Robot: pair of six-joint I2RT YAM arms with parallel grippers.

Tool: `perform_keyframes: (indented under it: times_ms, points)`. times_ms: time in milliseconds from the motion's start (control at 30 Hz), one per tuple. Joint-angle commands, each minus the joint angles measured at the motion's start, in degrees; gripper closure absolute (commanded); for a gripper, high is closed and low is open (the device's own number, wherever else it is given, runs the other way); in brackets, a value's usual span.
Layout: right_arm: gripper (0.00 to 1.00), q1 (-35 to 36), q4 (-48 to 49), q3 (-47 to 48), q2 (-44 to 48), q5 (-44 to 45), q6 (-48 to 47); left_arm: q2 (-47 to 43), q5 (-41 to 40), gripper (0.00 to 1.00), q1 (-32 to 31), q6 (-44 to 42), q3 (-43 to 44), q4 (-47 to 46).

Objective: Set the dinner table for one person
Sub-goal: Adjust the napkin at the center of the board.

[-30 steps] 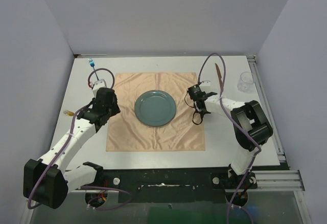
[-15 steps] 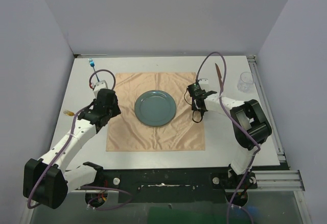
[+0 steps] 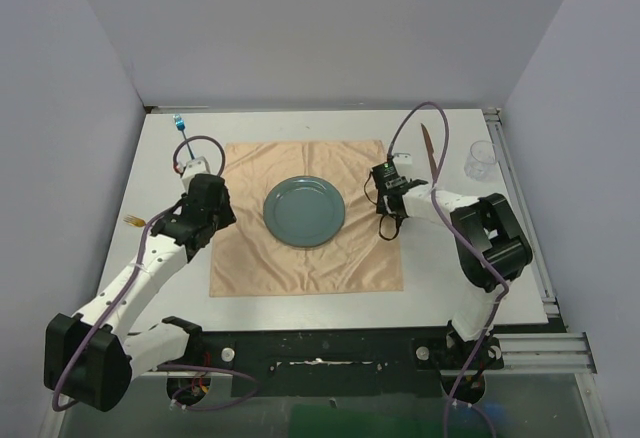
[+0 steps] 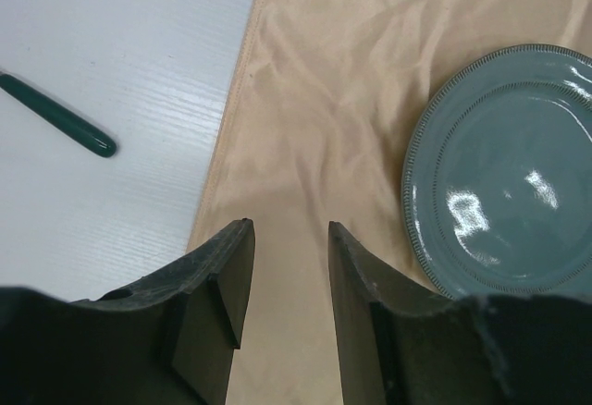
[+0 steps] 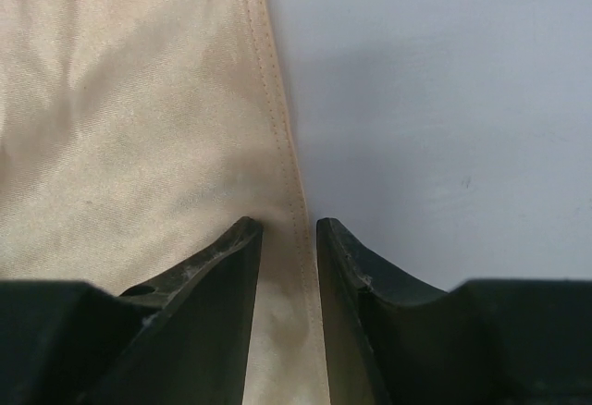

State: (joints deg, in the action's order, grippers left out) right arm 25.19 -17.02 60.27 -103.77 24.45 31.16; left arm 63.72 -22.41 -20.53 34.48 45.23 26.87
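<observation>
A peach-orange cloth (image 3: 300, 263) lies spread on the white dinner table (image 3: 450, 268), with a teal plate (image 3: 304, 211) at its middle. My left gripper (image 3: 210, 216) hangs over the cloth's left edge, open and empty; in the left wrist view (image 4: 289, 229) only flat cloth (image 4: 324, 100) shows between its fingers, and the plate (image 4: 509, 174) lies to the right. My right gripper (image 3: 388, 224) sits at the cloth's right edge. In the right wrist view (image 5: 289, 225) its jaws stand close together on the hem, and the cloth's edge runs between them.
A brown utensil (image 3: 430, 146) and a clear glass (image 3: 480, 159) lie at the far right of the table. A blue-tipped utensil (image 3: 182, 128) lies at the far left. A small orange utensil peeks out beside the left arm; its dark green handle (image 4: 65, 120) shows in the left wrist view.
My right gripper has closed in on the cloth's right hem and shifted slightly right. The whole cloth has slid a little to the right. The left gripper has barely moved.
</observation>
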Motion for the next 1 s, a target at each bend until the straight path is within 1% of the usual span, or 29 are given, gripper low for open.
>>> perform_keyframes:
  times_ms: [0,33,133,167,367,633,967]
  points:
    - [0.69,-2.07,3.13,-4.23,-0.65,-2.83,1.3,-2.19,-1.4,0.63,-0.19,0.59,-0.04,-0.95]
    - [0.73,-2.32,3.73,-4.79,-0.74,-3.17,1.35,-2.14,-1.4,0.63,-0.19,0.67,-0.03,-0.95]
    - [0.96,-2.6,4.72,-5.78,-1.32,-4.15,1.36,-1.79,-1.68,0.63,-0.21,0.8,-0.31,-1.07]
    - [1.0,-2.68,4.85,-5.92,-1.47,-4.29,1.41,-1.64,-1.69,0.64,-0.21,0.85,-0.46,-1.11]
    - [1.0,-2.75,4.42,-6.27,-1.71,-4.0,1.54,-0.65,-1.62,0.63,-0.21,0.94,-0.66,-1.3]
    - [1.0,-2.48,-1.72,-5.88,-0.07,-0.34,2.82,-0.2,-1.81,0.63,-0.21,0.85,-0.45,-1.38]
    - [1.0,-2.36,-5.97,-8.31,3.57,3.75,4.56,0.43,-1.07,0.63,-0.21,0.72,-0.84,-2.17]
